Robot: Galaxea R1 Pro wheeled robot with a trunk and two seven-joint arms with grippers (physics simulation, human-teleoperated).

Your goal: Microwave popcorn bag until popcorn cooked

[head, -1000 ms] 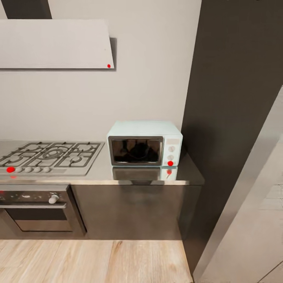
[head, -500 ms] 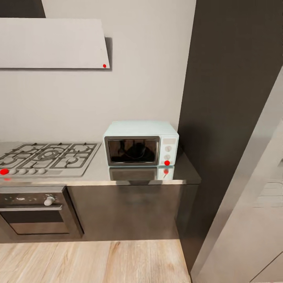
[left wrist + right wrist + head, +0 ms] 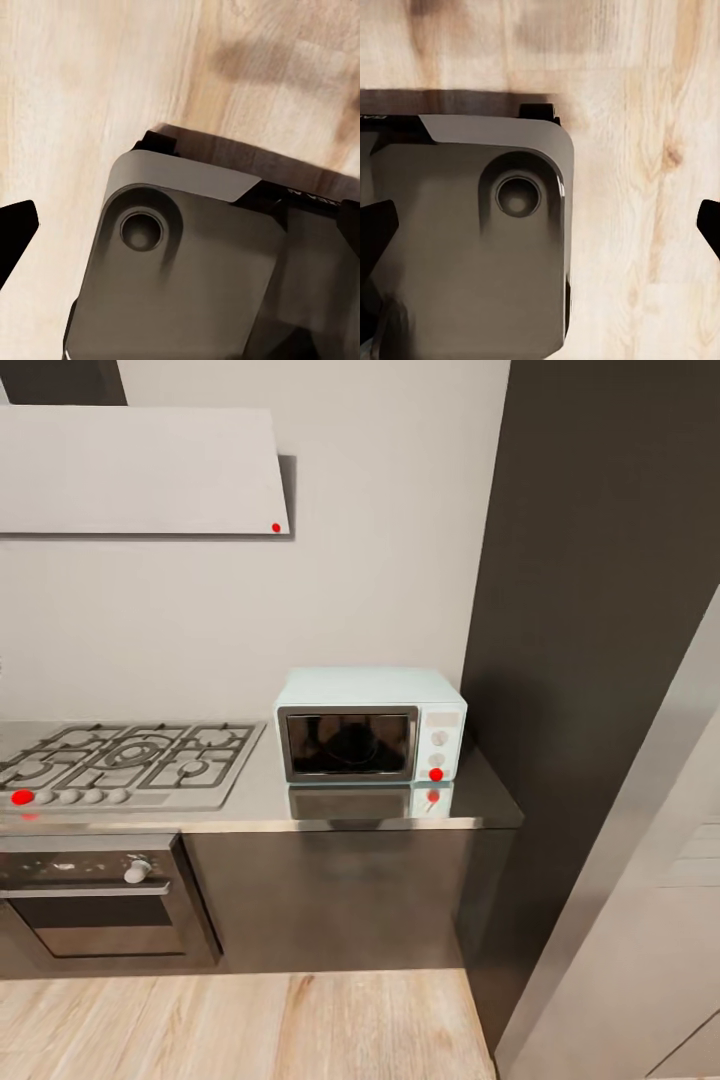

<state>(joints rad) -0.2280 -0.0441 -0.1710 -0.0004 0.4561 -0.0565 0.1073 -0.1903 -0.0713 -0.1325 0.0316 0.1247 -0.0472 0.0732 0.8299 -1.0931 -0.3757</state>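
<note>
L gripper (image 3: 15,232): both dark fingertips seen, wide apart. R gripper (image 3: 544,225): tips wide apart, holding nothing, over wood floor (image 3: 645,150). Microwave (image 3: 370,725) door shut, on countertop (image 3: 480,790) right of hob (image 3: 130,760). View swung back left vs 0.5 s ago.

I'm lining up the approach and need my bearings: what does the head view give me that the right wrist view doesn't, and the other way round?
Head view: the microwave with its door shut, standing on the countertop against the wall, the gas hob to its left, the oven below the hob, and a tall dark cabinet on the right. Right wrist view: the robot's grey base seen from above, with dark tips of the right tool at the picture's edges, apparently spread apart. Both show the light wood floor.
</note>
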